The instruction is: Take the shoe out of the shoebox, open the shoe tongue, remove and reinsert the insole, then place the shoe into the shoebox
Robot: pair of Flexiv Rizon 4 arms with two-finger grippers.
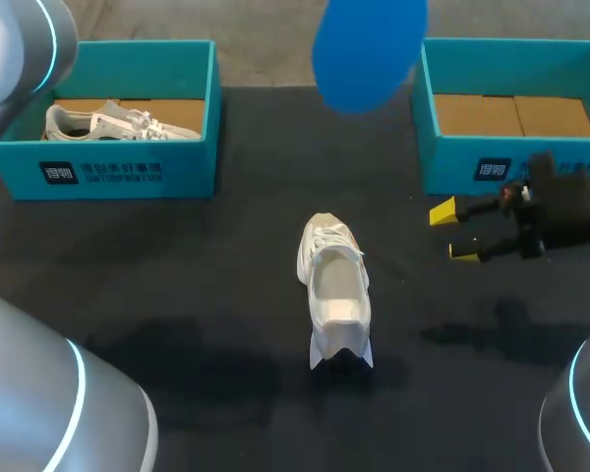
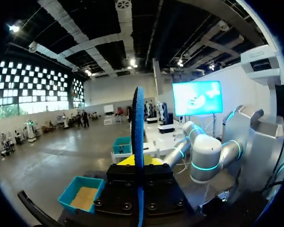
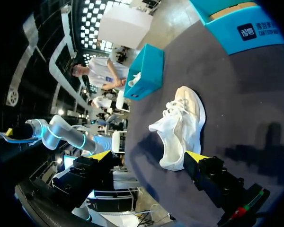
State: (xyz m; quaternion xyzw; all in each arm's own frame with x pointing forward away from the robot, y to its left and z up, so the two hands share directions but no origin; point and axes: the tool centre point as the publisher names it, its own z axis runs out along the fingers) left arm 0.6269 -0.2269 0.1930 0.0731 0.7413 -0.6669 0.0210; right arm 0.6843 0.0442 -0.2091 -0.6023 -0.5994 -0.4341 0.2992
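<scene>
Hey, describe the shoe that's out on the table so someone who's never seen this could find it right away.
On the black table, a teal left shoebox and right shoebox stand at the far edge. Between them, nearer the robot, lies a white shoe. It is in no box, unlike the other shoe inside the left shoebox.

Left shoebox, front wall: dark logo panel and a line of small print, not legible. Right shoebox, wall just beyond the right gripper: second logo panel, illegible.
</scene>
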